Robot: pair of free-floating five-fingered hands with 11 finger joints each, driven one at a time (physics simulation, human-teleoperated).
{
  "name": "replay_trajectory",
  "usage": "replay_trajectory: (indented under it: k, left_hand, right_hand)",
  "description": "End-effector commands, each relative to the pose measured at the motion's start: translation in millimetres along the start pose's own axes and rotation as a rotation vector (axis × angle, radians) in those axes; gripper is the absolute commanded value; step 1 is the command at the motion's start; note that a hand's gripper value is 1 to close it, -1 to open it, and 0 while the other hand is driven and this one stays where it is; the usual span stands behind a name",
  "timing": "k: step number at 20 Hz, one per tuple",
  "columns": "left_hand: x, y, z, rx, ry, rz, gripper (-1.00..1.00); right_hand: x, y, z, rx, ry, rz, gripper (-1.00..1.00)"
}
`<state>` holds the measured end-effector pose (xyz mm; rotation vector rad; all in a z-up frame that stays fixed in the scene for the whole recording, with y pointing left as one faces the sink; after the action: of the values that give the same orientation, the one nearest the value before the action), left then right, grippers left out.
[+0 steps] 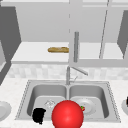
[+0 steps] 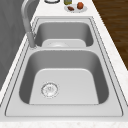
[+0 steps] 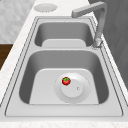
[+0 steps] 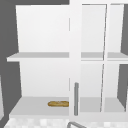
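Low in the front view, my left hand [image 1: 38,115] hangs before the sink's front rim [image 1: 25,117], a dark shape close to the camera. Just to its right is a large red ball [image 1: 67,114], with a narrow gap between them. The ball covers part of the sink's front edge. A white plate [image 3: 72,88] lies in the right basin with a small red tomato [image 3: 66,80] on it, also seen past the ball as the tomato [image 1: 82,108].
The double steel sink [image 2: 64,75] has a tall faucet [image 1: 68,75] at the divider. An open wall cabinet holds a bread loaf [image 4: 58,103] on its lower shelf. A plate [image 1: 3,110] sits on the left counter, another plate [image 2: 75,8] with food on the right.
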<state>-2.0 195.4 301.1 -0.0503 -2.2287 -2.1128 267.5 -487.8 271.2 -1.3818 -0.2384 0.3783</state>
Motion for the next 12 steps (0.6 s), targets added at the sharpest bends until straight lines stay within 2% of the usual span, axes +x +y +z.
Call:
replay_trajectory:
  k: [1, 8, 10, 12]
  left_hand:
    - [0, 0, 0, 0.0, 0.0, 0.0, 0.0]
    - [0, 0, 0, 0.0, 0.0, 0.0, 0.0]
    - [0, 0, 0, 0.0, 0.0, 0.0, 0.0]
    - [0, 0, 0, 0.0, 0.0, 0.0, 0.0]
  right_hand:
    - [-18, 20, -22, 0.033, -0.005, 0.053, -1.0]
    - [-47, 51, -54, 0.06, 0.003, 0.042, -1.0]
    - [-43, 59, -53, 0.068, 0.007, 0.058, -1.0]
    - [-43, 63, -53, 0.044, 0.015, 0.065, -1.0]
